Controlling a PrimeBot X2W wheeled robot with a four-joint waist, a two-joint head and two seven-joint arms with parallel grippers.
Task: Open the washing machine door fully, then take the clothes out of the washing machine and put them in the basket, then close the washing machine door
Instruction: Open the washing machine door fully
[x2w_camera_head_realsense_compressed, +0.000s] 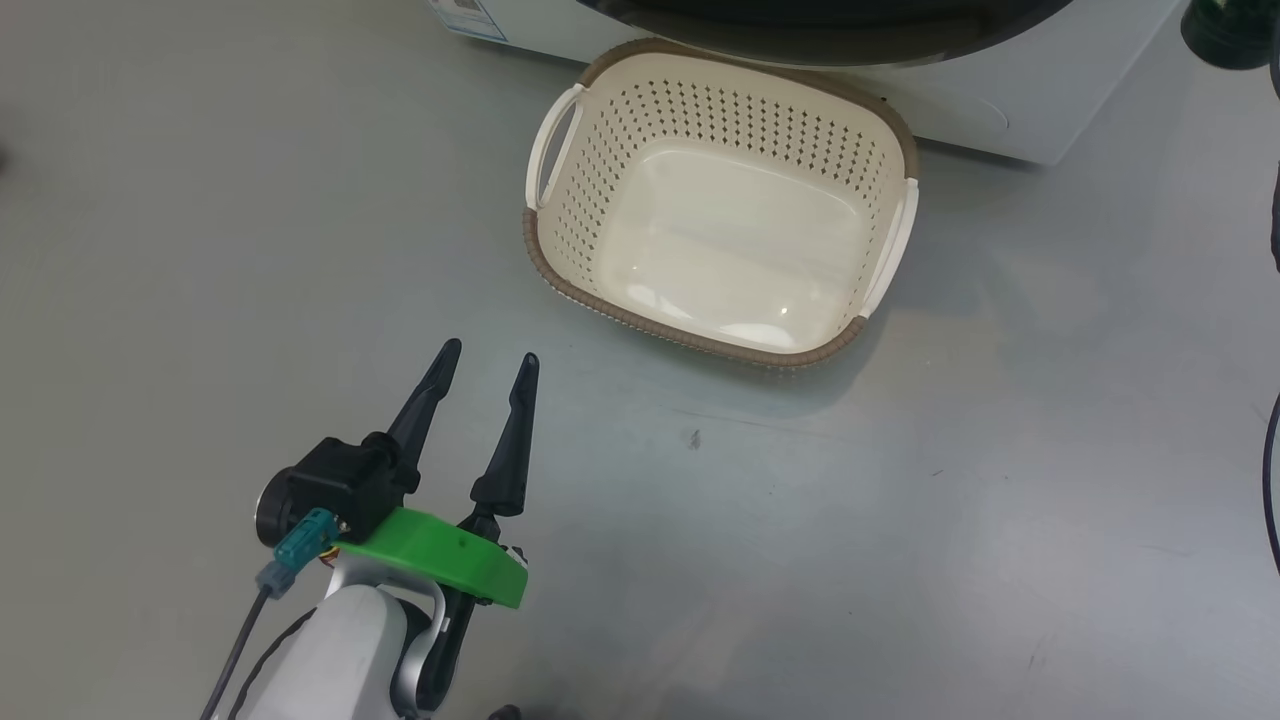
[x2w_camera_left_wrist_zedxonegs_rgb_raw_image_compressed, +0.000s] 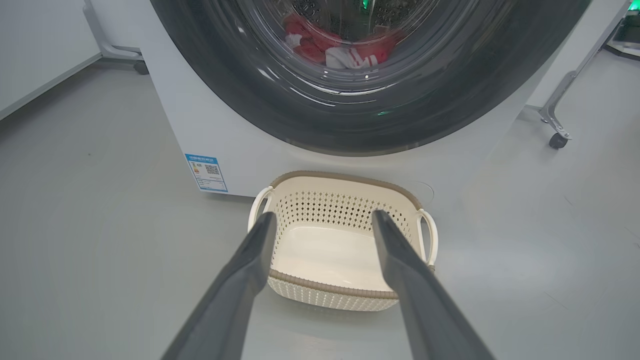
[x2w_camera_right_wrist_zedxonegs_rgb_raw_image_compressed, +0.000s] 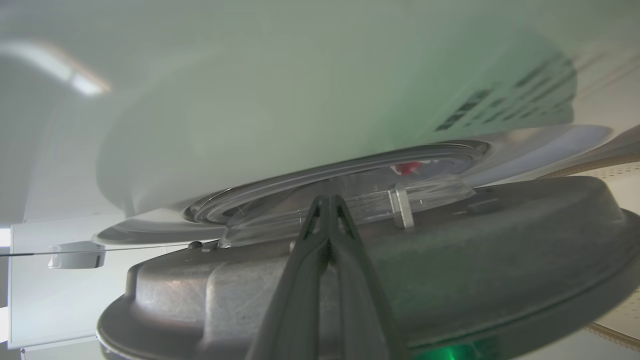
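The washing machine door (x2w_camera_left_wrist_zedxonegs_rgb_raw_image_compressed: 310, 125) is the one to watch: a glossy black rim and bulging clear glass on the front of the washing machine (x2w_camera_left_wrist_zedxonegs_rgb_raw_image_compressed: 235, 150). From the right wrist view it stands ajar, its grey inner face off the white front. I'd call it stiff and fairly heavy on its hinge. The gloss looks slippery and the glass wants no knocks, so the rim's free edge, by the latch hook (x2w_camera_right_wrist_zedxonegs_rgb_raw_image_compressed: 401, 210), is the place to pull. Left first: the left gripper (x2w_camera_head_realsense_compressed: 491, 352) hovers over the near left of the floor (x2w_camera_head_realsense_compressed: 900, 520), fingers spread wide, holding nothing. Centre: the basket (x2w_camera_head_realsense_compressed: 600, 200) stands empty on the floor, just in front of the machine's foot, below the door. Behind the glass the clothes (x2w_camera_left_wrist_zedxonegs_rgb_raw_image_compressed: 350, 52), red and white, lie in the drum and look soft and light. Right: the right gripper (x2w_camera_right_wrist_zedxonegs_rgb_raw_image_compressed: 327, 200), fingers pressed together with nothing pinched, lies along the door's inner face; whether it touches, I can't tell. The floor is smooth grey, lightly scuffed, and a wheeled frame leg (x2w_camera_left_wrist_zedxonegs_rgb_raw_image_compressed: 555, 140) stands right of the machine.
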